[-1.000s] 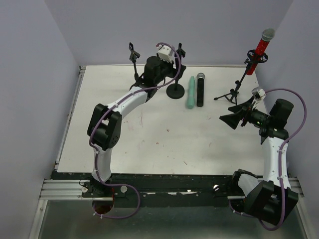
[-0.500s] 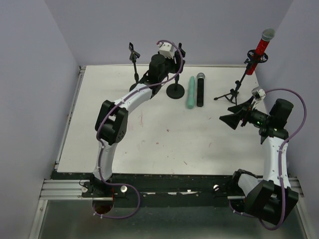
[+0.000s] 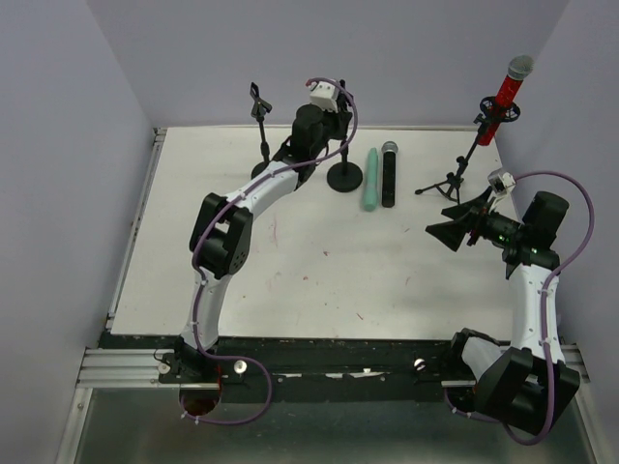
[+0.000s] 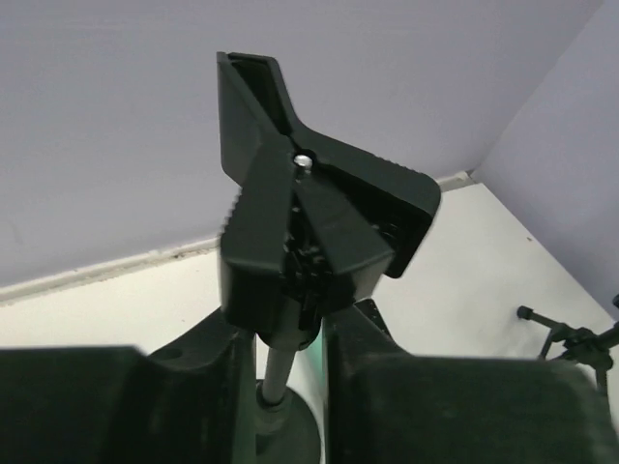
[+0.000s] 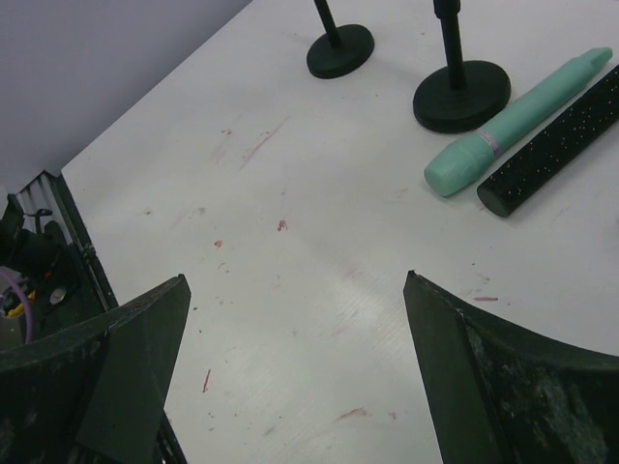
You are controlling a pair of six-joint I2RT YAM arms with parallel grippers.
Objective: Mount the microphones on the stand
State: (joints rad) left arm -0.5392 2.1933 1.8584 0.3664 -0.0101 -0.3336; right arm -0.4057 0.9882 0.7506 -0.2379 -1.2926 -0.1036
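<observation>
My left gripper (image 3: pixel 338 114) reaches to the middle stand (image 3: pixel 344 177). In the left wrist view my left gripper (image 4: pixel 285 338) has its jaws closed on the top of that stand's pole, just below the black clip (image 4: pixel 309 213). The mint-green microphone (image 3: pixel 371 180) and the black microphone (image 3: pixel 388 174) lie side by side on the table just right of that stand; both show in the right wrist view too, mint-green microphone (image 5: pixel 513 126), black microphone (image 5: pixel 561 135). The red microphone (image 3: pixel 505 92) sits clipped in the tripod stand (image 3: pixel 455 179). My right gripper (image 3: pixel 443 224) hovers open and empty, right gripper (image 5: pixel 295 278).
A third stand (image 3: pixel 262 130) with an empty clip rises at the back left, partly behind my left arm. Lilac walls close in the white table (image 3: pixel 290 271) at the back and on both sides. The tripod's legs (image 4: pixel 571 338) spread near the right wall.
My left gripper has shifted toward the back of the table to the middle stand's pole and its jaws have narrowed onto it. The right arm and the microphones have not moved.
</observation>
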